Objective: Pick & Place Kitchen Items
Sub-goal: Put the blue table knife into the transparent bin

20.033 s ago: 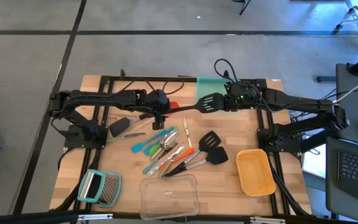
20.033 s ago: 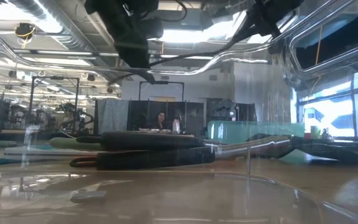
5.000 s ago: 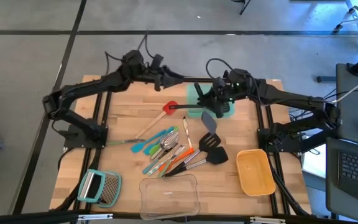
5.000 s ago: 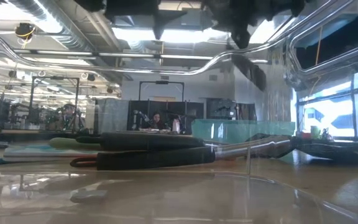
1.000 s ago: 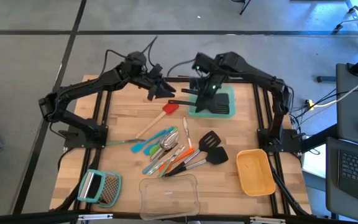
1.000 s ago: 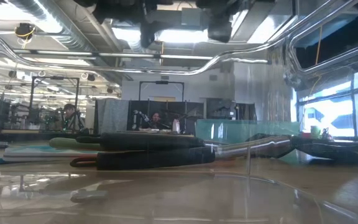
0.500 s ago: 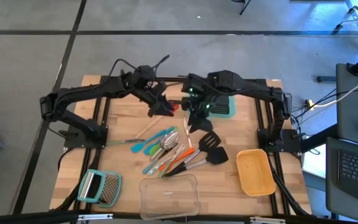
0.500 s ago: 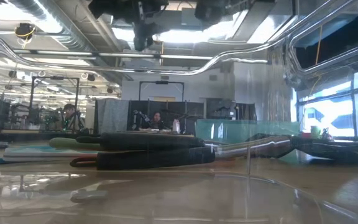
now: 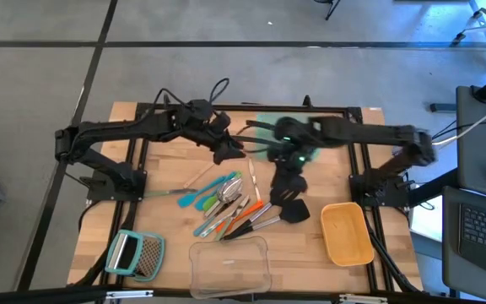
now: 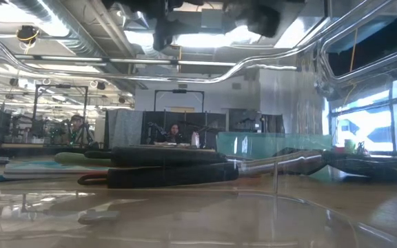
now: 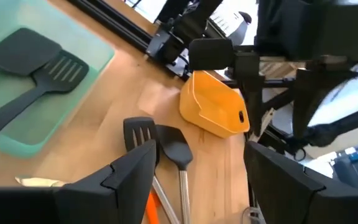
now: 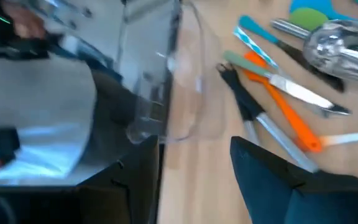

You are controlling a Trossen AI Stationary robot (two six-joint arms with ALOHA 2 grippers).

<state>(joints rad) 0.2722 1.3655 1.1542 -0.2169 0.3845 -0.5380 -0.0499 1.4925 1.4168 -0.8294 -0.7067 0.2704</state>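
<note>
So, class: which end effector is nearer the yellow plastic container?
The right. The right end effector hovers over the black spatulas beside the yellow plastic container; the left end effector sits farther back, towards the table's middle.

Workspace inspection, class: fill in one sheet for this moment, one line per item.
Surface: pale wooden table, black frame.
Job's things: two black spatulas in the teal tray; two more on the wood; teal, orange and steel utensil pile.
Clutter: yellow bin, clear container, teal-handled grater.
Grippers: left hand open and empty; right hand open, above the spatulas.
Cables: black loops over the arms.
Surroundings: seated person far behind.
</note>
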